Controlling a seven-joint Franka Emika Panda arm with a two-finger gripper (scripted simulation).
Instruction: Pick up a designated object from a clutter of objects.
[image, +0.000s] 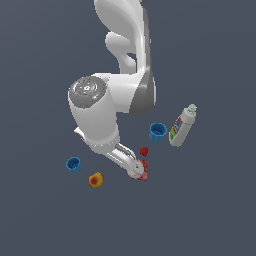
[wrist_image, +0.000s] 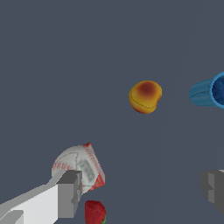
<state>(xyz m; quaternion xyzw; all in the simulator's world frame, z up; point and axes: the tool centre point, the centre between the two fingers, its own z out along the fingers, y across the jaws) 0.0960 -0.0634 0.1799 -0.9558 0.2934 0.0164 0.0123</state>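
Observation:
The designated object, an orange-yellow fruit (image: 96, 179) with a red blush, lies on the grey floor; it also shows in the wrist view (wrist_image: 145, 96). My gripper (image: 131, 165) is well above the floor, to the exterior view's right of the fruit and higher than the red-and-white round item (image: 140, 170). In the wrist view my gripper (wrist_image: 142, 189) is open and empty, with its fingers (wrist_image: 68, 193) wide apart. The fruit lies beyond the fingertips, not between them. The red-and-white item (wrist_image: 81, 166) lies on the floor, well below one finger.
A small blue cup (image: 74, 164) lies near the fruit, and shows in the wrist view (wrist_image: 209, 92). A second blue cup (image: 158, 131) and a white spray bottle (image: 182, 125) lie to the exterior view's right. A tiny red strawberry (image: 144, 151) (wrist_image: 95, 212) is well below the gripper.

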